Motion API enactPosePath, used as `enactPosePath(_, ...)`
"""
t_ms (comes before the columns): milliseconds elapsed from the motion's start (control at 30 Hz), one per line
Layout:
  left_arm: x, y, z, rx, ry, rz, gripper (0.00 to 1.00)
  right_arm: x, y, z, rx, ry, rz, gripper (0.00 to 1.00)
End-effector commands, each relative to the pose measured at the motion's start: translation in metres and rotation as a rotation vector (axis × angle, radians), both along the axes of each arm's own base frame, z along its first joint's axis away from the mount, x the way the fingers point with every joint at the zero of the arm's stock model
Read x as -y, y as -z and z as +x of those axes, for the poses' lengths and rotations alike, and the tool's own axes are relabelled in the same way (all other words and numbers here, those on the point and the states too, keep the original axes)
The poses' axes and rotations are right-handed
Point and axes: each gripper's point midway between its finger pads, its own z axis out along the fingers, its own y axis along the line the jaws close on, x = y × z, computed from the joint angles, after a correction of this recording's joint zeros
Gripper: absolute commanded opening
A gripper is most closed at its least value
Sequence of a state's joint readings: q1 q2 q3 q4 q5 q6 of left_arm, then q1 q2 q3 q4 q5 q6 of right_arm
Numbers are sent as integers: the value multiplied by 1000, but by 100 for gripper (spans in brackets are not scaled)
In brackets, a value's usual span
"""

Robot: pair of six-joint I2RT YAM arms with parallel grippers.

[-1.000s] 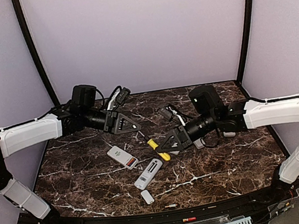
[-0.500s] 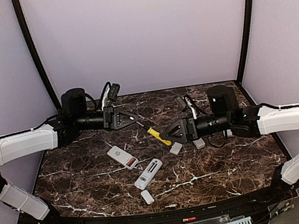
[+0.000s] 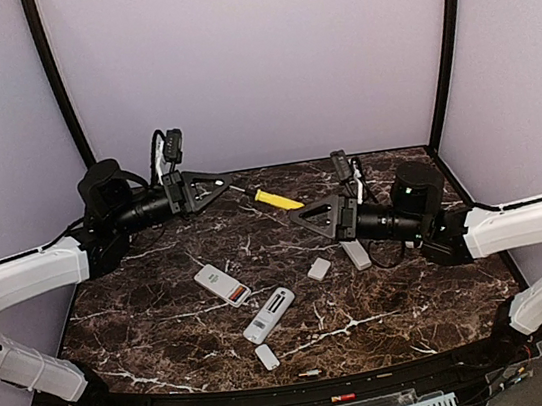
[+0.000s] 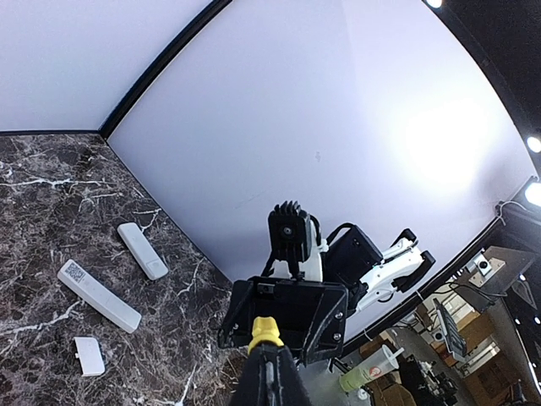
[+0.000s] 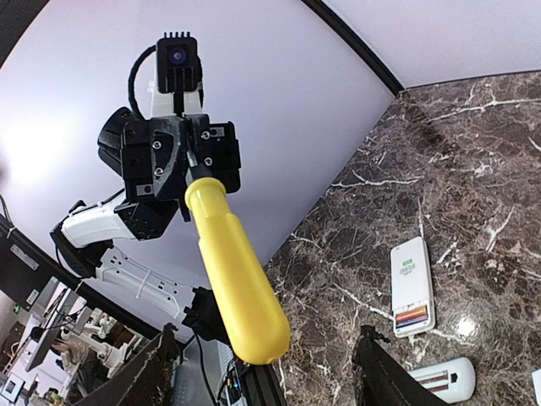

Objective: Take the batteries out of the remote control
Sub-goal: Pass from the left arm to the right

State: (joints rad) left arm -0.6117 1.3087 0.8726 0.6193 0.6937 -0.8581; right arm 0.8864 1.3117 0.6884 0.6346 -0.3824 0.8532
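The left gripper (image 4: pixel 269 368) hides the screwdriver (image 4: pixel 265 330) shaft, only its yellow end showing above; below the handle, the left gripper's fingers run off frame.

Screwdriver (image 3: pixel 279 199) aloft (yellow handle); cover (image 3: pixel 319 269) on table (image 3: pixel 146 321).

Robotics lab: lavender-walled booth (image 3: pixel 252 64), marble table (image 3: pixel 415 294), cluttered desks (image 4: pixel 456 330) beyond.

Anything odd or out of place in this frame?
Yes. The screwdriver hangs in mid-air between the arms. The left gripper is shut on its metal end, an unusual way to hold a tool. Its yellow handle points toward the open right gripper, as in a handover. Nothing looks spilled or damaged.
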Motion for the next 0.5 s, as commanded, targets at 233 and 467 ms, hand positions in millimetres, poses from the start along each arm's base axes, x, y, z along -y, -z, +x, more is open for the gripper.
enactPosePath(233, -2, -9, -12, 24, 34, -35, 0, -21, -44, 2, 80, -52, 143, 48)
enactPosePath(467, -1, -10, -14, 25, 46, -37, 0, -23, -49, 3, 89, -55, 164, 35)
